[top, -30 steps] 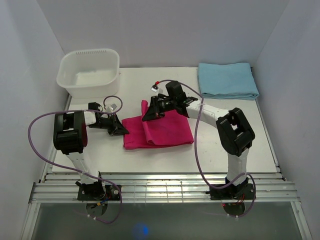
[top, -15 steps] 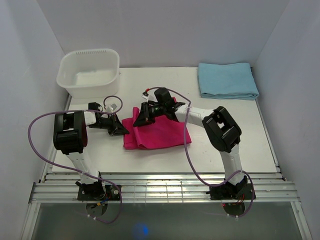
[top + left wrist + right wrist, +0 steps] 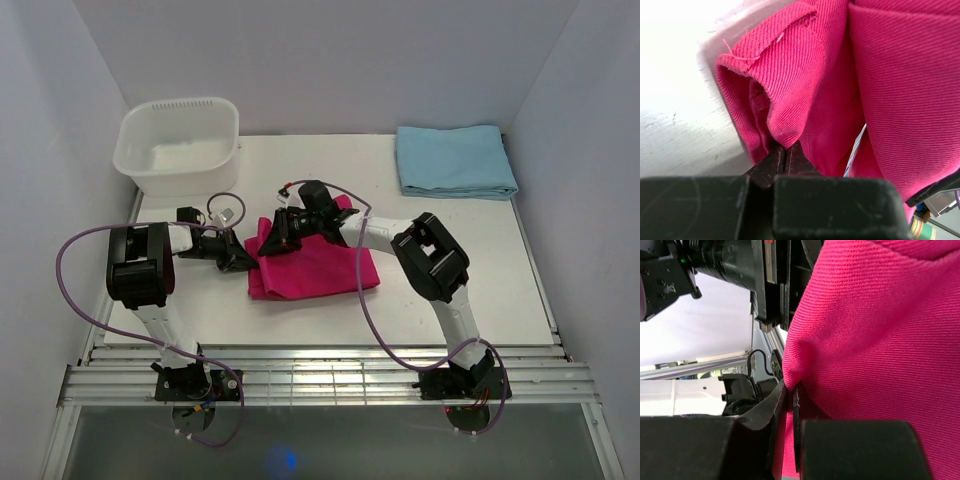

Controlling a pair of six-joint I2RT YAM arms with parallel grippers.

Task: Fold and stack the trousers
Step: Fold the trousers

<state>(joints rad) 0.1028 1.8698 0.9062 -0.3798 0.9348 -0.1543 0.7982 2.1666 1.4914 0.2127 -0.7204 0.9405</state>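
The magenta-pink trousers lie folded in a bundle at the middle of the white table. My left gripper is shut on the bundle's left edge, where the hem bunches above the closed fingertips. My right gripper is shut on a fold of the trousers and holds it lifted over the bundle's upper left part, close to the left gripper. The left arm's wrist shows beyond the fabric in the right wrist view.
A white plastic basin stands at the back left. A folded light blue cloth lies at the back right. The table's metal front rail runs along the near edge.
My right gripper has carried its fold of the trousers leftward over the bundle, toward the left gripper. The bundle is narrower now. The left gripper has stayed in place.
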